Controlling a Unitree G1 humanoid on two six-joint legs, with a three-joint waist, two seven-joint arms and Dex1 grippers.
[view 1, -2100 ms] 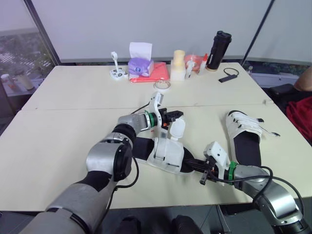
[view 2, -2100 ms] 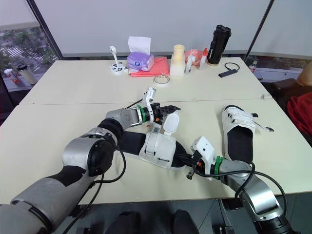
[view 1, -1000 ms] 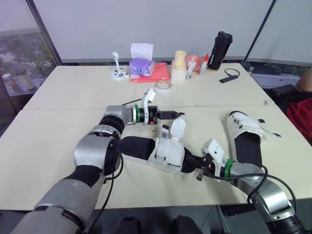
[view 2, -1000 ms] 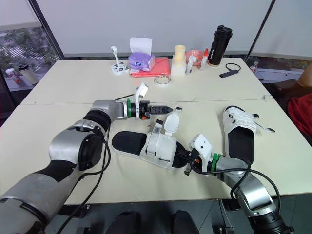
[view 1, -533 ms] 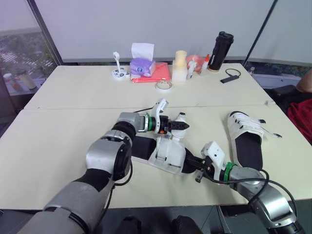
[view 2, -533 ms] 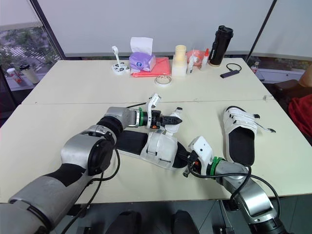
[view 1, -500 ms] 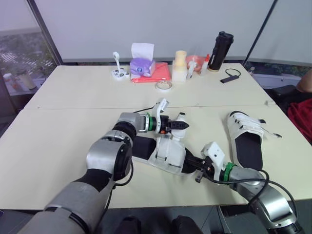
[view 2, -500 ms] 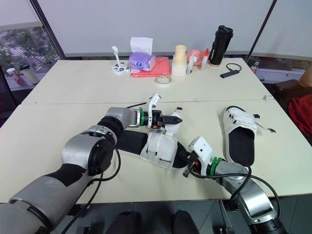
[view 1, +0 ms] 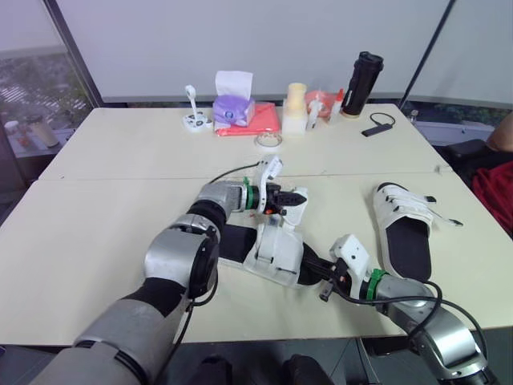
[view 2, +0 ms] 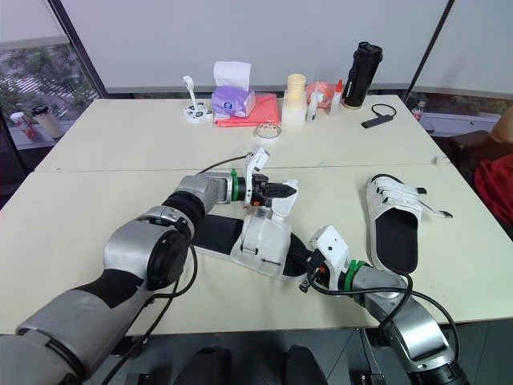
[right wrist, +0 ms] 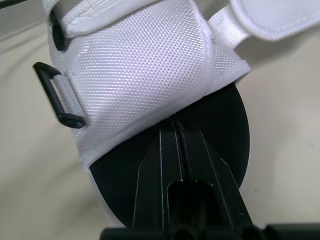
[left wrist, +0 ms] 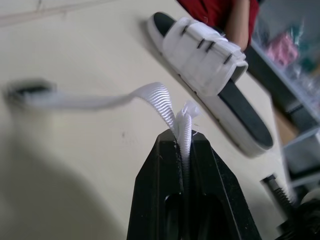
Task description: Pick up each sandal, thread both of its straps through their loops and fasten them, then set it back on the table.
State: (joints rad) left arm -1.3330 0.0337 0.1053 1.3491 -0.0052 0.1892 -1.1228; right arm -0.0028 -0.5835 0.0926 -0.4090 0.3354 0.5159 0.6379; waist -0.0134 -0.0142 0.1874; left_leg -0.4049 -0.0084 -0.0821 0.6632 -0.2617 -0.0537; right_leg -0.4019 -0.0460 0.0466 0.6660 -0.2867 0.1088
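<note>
- Right gripper (right wrist: pixel 176 125) is pressed fully shut onto the black sole edge of the near sandal (view 1: pixel 268 253), with nothing between the fingers. I'd say it's acting as an anchor so the shoe can't skid on the table (view 1: pixel 96 241) while the other arm tugs.
- Just past its fingertips sits the white upper. Off to one side of that, a black loop (right wrist: pixel 50 93) sticks out with nothing through it, as far as I can see.
- Beyond the upper, the left gripper (view 1: pixel 296 195) is pinched closed on the free end of a strap (left wrist: pixel 150 92) and holds it up off the shoe.
- That strap curls back from the fingers toward the sandal. Grabbing it right at the tip makes sense if the plan is to poke the end through a loop. Which loop it's aimed at, I can't tell.
- So my read is this one's mid-threading, not fastened, and it's lying on the table rather than lifted.
- Second sandal (view 1: pixel 405 228) lies flat, well apart from the right gripper on its outer side. Neither hand is touching it. The straps lie across the top, but one end pokes out sideways, so I wouldn't swear it's done.
- Way out past the left gripper are a tape roll (view 1: pixel 267 140), a tissue box (view 1: pixel 231 108) and a bottle (view 1: pixel 361 84). They're parked at the far edge, out of the work area.
</note>
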